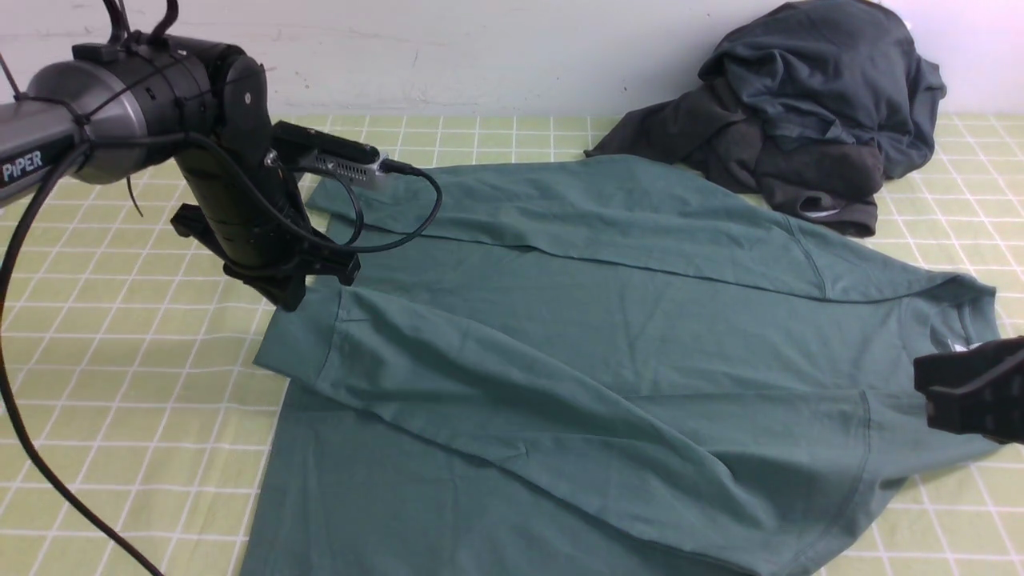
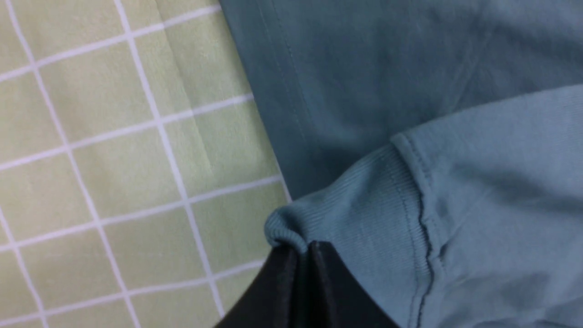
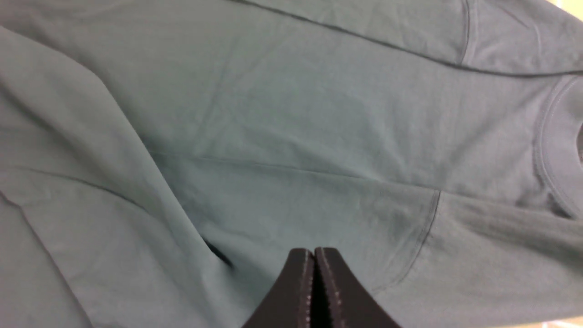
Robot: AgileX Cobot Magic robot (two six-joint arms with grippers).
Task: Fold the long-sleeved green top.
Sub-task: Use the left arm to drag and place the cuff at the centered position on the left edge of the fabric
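I am pinching the sleeve cuff [image 2: 364, 205] in my left claw [image 2: 306, 247]; the sleeve [image 1: 520, 400] is running rightward toward my pressed-together right claw [image 3: 314, 251].

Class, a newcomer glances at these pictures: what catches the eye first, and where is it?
The green top sprawls across the checked table, one sleeve laid slantwise over its body. At its left edge the left pincer is shut on that sleeve's cuff. A heap of dark clothes sits at the far right by the wall.
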